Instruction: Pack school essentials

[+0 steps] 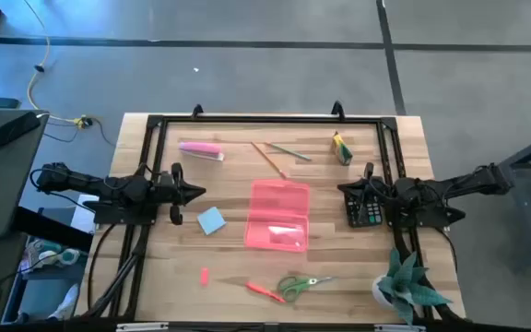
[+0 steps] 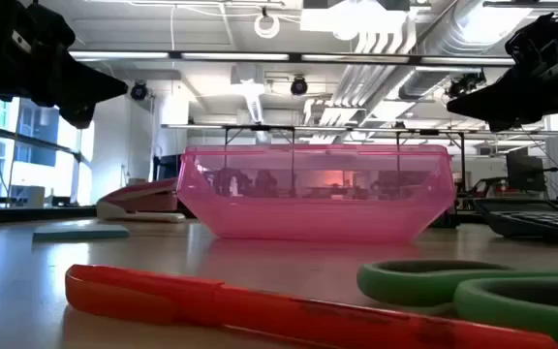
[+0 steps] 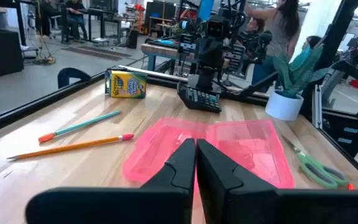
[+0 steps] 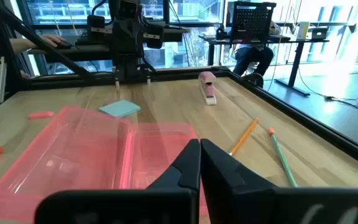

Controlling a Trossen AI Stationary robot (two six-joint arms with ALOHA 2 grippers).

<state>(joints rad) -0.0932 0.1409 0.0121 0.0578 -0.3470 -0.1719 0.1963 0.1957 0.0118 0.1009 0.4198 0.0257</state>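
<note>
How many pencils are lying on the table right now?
2. The thin orange pencil and the thin green pencil lie side by side on the far half of the table, beyond the open pink plastic case. None seem hidden.

The surface is pale, matt wood grain; the open pink case looks like glossy translucent plastic, and the scissors' green handles perhaps plastic.

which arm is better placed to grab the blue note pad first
Left, most likely. The light-blue note pad lies just ahead of the left gripper; the right gripper sits across the open pink case.
</note>
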